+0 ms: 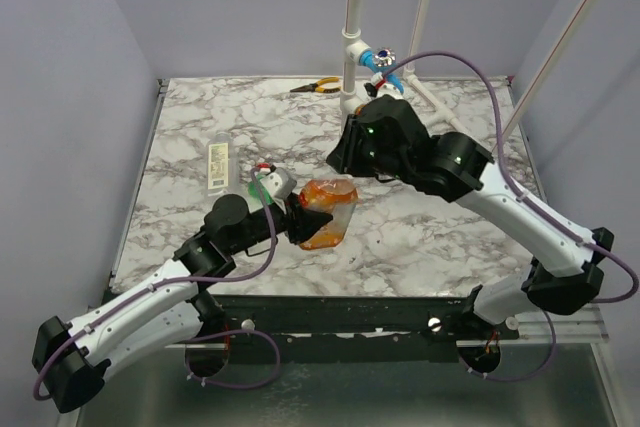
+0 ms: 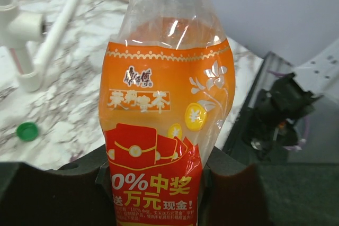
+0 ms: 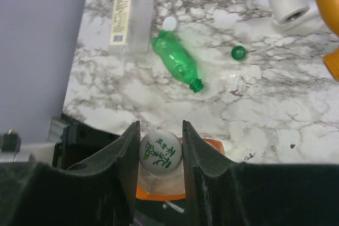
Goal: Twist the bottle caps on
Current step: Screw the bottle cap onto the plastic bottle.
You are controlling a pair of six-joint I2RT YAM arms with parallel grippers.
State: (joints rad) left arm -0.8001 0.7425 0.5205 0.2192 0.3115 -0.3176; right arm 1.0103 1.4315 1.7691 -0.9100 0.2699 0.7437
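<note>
The wide translucent orange bottle (image 2: 159,120) stands up between my left gripper's (image 2: 153,170) pads, which are shut on its labelled lower body. From above, the orange bottle (image 1: 328,212) sits mid-table, with the left gripper (image 1: 305,219) at its left side. My right gripper (image 3: 160,142) is shut on a white cap (image 3: 160,151) with green print, which sits on that bottle's neck. The slim green bottle (image 3: 177,62) lies uncapped on the marble. A dark green cap (image 3: 238,52) rests to its right, and it shows as the green cap (image 2: 27,130) in the left wrist view. Another white cap (image 3: 169,23) lies by the green bottle's base.
A clear bottle with a pale label (image 1: 218,165) lies at the left of the marble table (image 1: 450,237). The white pipe frame (image 1: 352,47) with a blue tap handle (image 1: 380,59) rises at the back. Pliers (image 1: 318,87) lie left of its foot.
</note>
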